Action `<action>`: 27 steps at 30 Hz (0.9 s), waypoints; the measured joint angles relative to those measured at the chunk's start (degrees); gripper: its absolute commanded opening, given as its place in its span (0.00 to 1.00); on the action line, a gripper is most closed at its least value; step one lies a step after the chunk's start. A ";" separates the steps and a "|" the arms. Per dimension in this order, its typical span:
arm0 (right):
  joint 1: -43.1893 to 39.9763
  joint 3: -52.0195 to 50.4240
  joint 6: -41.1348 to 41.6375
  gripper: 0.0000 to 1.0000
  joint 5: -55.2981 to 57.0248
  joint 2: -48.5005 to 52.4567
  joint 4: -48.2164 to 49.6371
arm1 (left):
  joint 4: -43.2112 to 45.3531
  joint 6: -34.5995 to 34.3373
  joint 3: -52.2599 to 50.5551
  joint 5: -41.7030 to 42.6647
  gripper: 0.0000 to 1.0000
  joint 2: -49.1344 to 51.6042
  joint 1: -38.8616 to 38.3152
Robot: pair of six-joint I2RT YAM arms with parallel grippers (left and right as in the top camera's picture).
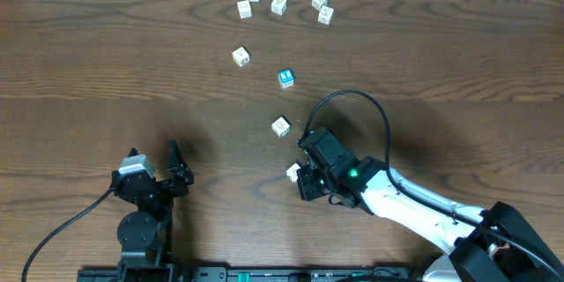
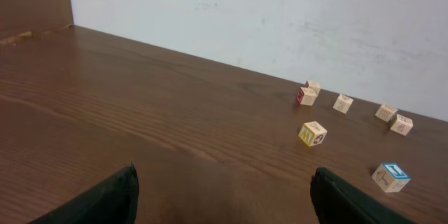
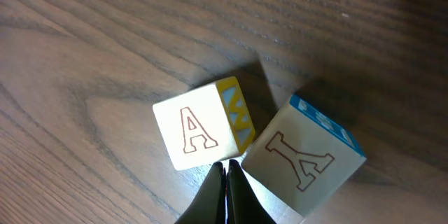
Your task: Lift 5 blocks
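Our right hand (image 3: 226,182) is pinched shut and holds nothing. Its tips sit low at the corner where two blocks meet on the table (image 3: 84,56). One is the A block (image 3: 196,127), which has a yellow side. The second block (image 3: 304,161) has a blue edge and touches it. A third block (image 1: 280,126) lies near that hand, the blue-topped block (image 1: 285,77) is beyond it, and the yellow-faced block (image 2: 312,133) is farther left. All three lie apart. Our left hand (image 2: 222,196) stands wide, high over the table and well away from them. Five pale cubes (image 1: 278,4) cluster by the far edge.
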 measured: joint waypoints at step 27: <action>5.66 -0.09 -5.01 0.01 -1.75 0.00 3.50 | 0.00 0.00 0.00 0.00 0.79 0.00 0.00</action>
